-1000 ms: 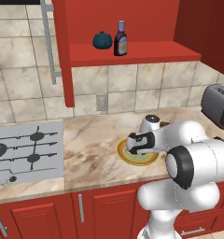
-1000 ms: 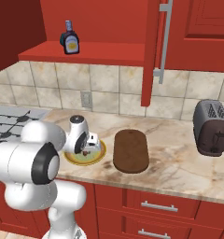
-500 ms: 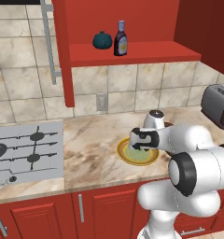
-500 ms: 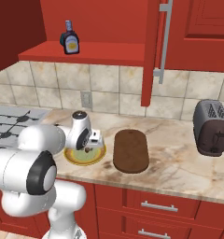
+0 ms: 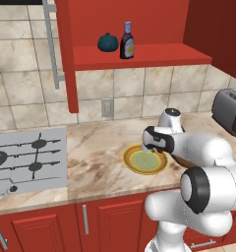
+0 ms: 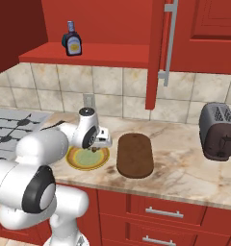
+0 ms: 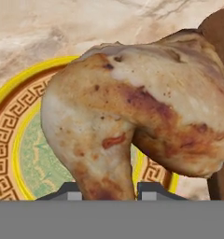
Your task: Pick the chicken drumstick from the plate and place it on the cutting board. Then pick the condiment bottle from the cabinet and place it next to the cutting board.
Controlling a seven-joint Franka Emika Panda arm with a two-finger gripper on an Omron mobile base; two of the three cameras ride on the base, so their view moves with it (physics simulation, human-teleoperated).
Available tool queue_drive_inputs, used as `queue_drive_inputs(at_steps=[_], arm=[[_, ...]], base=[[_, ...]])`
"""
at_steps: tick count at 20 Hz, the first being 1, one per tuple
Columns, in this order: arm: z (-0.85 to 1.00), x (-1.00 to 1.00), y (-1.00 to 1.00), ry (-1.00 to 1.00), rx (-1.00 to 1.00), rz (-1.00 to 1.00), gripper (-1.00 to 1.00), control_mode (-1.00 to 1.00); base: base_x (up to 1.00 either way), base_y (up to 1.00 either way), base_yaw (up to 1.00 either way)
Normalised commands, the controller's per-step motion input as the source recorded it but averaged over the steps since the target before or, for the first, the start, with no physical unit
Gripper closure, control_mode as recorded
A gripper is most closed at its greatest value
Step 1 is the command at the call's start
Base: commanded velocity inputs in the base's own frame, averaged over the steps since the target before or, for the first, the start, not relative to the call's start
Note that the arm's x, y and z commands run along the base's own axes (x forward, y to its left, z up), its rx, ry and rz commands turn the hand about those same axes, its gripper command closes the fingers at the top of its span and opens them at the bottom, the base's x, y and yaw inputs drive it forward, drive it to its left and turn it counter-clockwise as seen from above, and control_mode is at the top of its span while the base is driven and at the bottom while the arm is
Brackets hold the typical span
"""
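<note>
Chicken drumstick (image 7: 132,116) sits pinched in the hand (image 7: 107,191), its narrow end running down between the two dark fingertips (image 7: 153,189) and its golden-brown bulk raised over the plate (image 7: 20,140) in the hand view.

Going left to right in the left base view: a grey stovetop (image 5: 26,160) lies at the far left of the marbled counter (image 5: 95,147). Above, on the red open shelf of the cabinet (image 5: 139,54), a round teal object (image 5: 107,42) stands just beside the condiment bottle (image 5: 127,41). Below them the yellow-rimmed plate (image 5: 145,161) rests on the counter, with the hand (image 5: 150,142) just above its far edge. A dark toaster (image 5: 229,110) stands at the far right.

In the right base view the hand (image 6: 99,140) hangs over the right side of the plate (image 6: 87,157), and the dark brown cutting board (image 6: 134,154) lies just beside the plate to its right, bare.
</note>
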Motion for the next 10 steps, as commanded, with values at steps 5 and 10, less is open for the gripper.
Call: queue_drive_inputs(at_steps=[5, 10], arm=[[0.15, 0.0, -0.36, 0.0, 0.0, 0.0, 1.0, -1.0], [0.02, 0.0, -0.41, 0.0, 0.0, 0.0, 1.0, -1.0]], base=[[0.0, 0.0, 0.0], [0.0, 0.0, 0.0]])
